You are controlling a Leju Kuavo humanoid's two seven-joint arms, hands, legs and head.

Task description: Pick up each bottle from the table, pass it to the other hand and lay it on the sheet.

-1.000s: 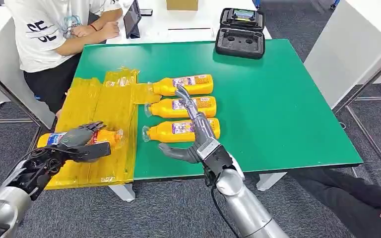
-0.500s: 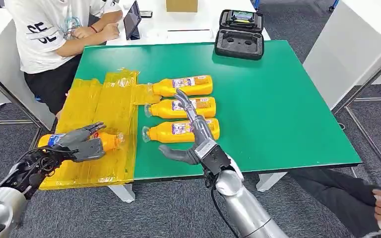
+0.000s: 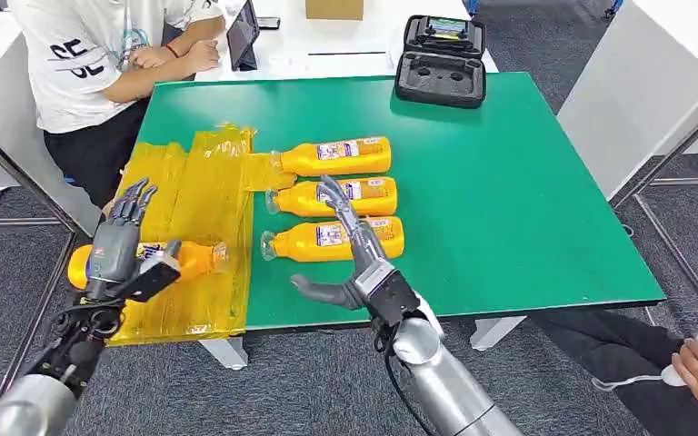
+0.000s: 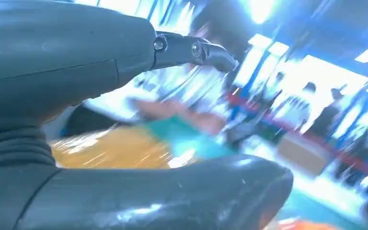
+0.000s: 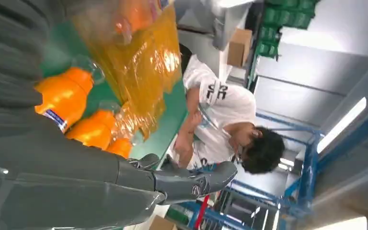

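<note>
A: Status?
B: One bottle (image 3: 182, 259) lies on the sheet (image 3: 200, 191); left hand (image 3: 118, 245) fingers apart, empty.
A: Remaining?
B: Three bottles (image 3: 332, 195) on the table (image 3: 509, 200); right hand (image 3: 354, 263) fingers apart beside them.

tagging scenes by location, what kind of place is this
Probably a robotics lab or test hall: a green-topped work table, an open black equipment case at its far edge, and blue metal racking behind a seated person.

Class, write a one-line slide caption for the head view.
Left hand open above a bottle on the yellow sheet.
</note>
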